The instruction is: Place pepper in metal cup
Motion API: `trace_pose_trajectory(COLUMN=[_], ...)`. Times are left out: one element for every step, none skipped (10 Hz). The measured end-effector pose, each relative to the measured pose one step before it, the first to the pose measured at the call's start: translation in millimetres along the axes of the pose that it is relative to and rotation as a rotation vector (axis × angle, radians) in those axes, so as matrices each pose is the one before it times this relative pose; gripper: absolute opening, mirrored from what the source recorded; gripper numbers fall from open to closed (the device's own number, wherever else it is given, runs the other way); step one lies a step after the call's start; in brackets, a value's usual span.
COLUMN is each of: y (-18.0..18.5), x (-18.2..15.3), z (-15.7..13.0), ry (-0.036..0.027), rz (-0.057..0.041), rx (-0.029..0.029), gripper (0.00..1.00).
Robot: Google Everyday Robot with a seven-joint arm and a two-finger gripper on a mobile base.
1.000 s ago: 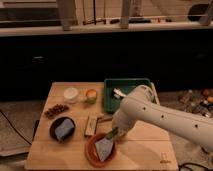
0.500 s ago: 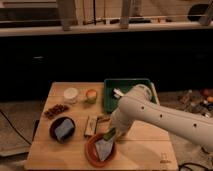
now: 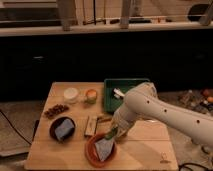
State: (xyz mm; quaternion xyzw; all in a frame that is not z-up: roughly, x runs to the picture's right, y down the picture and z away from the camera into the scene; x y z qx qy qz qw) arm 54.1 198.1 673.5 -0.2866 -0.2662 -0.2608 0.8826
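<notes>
My gripper [image 3: 113,134] hangs from the white arm [image 3: 150,107] at the far right rim of an orange bowl [image 3: 91,152] near the table's front. A small green shape [image 3: 110,134], likely the pepper, shows at the gripper's tip, just over that rim. I cannot tell whether it is held. The metal cup is not in view; the arm may hide it.
A green tray [image 3: 126,83] holding a white item stands at the back, partly behind the arm. A white round cup [image 3: 71,94] and an orange-and-green cup [image 3: 90,95] stand at the back left. Nuts [image 3: 56,109], a dark bowl [image 3: 62,129] and a small block [image 3: 91,125] lie left.
The arm has barely shifted over the second. The gripper stays at the orange bowl's rim. Nothing on the table has moved.
</notes>
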Motion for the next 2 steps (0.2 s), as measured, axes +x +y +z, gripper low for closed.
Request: trace_pose_trajectory(y=[2.64,0.74], x=[1.60,0.72], z=[-0.17,0.11], ry=[-0.03221,-0.03730], rz=[0.02307,0.01242], rx=[-0.00602,0.00167], gripper=[0.00,0.00])
